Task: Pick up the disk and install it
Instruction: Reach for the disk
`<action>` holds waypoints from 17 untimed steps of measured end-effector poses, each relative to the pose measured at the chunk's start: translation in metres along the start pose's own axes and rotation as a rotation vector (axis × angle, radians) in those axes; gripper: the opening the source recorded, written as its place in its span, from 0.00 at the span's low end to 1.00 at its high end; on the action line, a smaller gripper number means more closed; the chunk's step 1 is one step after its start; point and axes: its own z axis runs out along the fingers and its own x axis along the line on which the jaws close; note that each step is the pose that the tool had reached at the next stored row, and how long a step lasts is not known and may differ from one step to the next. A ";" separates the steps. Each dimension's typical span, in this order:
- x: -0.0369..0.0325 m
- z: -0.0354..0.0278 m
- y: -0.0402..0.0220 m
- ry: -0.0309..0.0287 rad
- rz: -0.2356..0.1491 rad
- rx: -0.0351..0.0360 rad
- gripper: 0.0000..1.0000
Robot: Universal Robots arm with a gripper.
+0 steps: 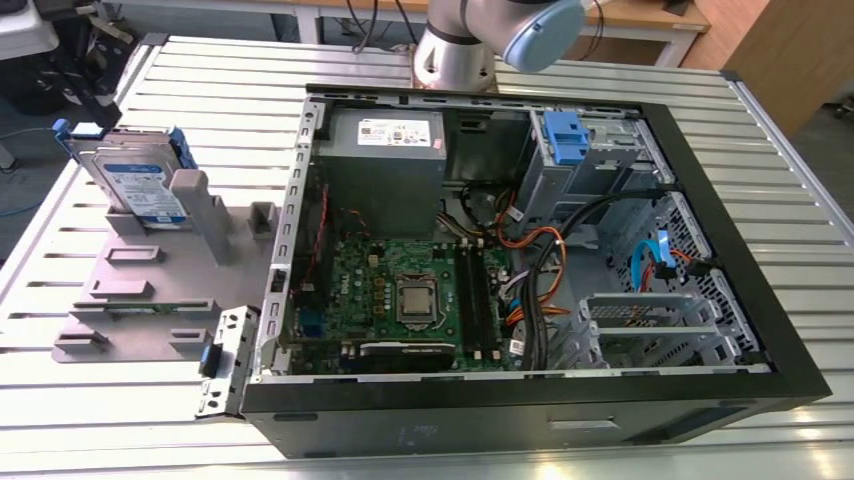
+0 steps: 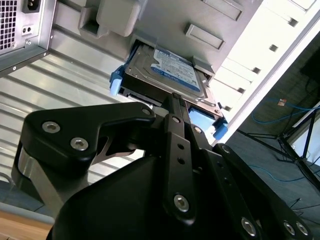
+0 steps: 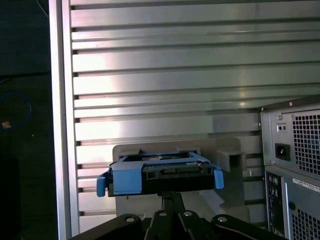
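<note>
Bright, perhaps overhead light glares off the ribbed metal table (image 3: 165,65)

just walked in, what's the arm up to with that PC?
The robot arm's gripper is right at the blue-framed end of the disk. The disk stands in the grey stand on the slatted table, beside the open computer case. The gripper does not have hold of the disk. The disk is not yet in the case.
</note>
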 end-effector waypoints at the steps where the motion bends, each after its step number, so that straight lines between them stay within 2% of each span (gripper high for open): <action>1: 0.0000 0.0001 0.0000 0.0001 0.000 0.0001 0.11; 17: 0.0003 0.0041 -0.0002 -0.0003 0.000 -0.0002 0.11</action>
